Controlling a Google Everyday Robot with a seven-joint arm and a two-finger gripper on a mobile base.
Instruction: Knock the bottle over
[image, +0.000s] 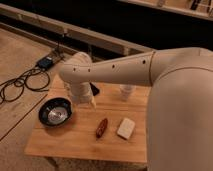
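Note:
The bottle (127, 92) is a small whitish translucent cylinder. It stands upright near the far edge of the wooden table (75, 142), just below my forearm. My gripper (88, 98) hangs down over the table's middle left, between the black bowl (55, 111) and the bottle. It is a hand's width left of the bottle and apart from it. My large white arm (150, 67) reaches in from the right and hides part of the table behind it.
A brown oblong item (102, 127) and a flat white block (126, 128) lie in front of the bottle. Black cables and a small box (45, 62) lie on the floor to the left. A low ledge (100, 37) runs behind the table.

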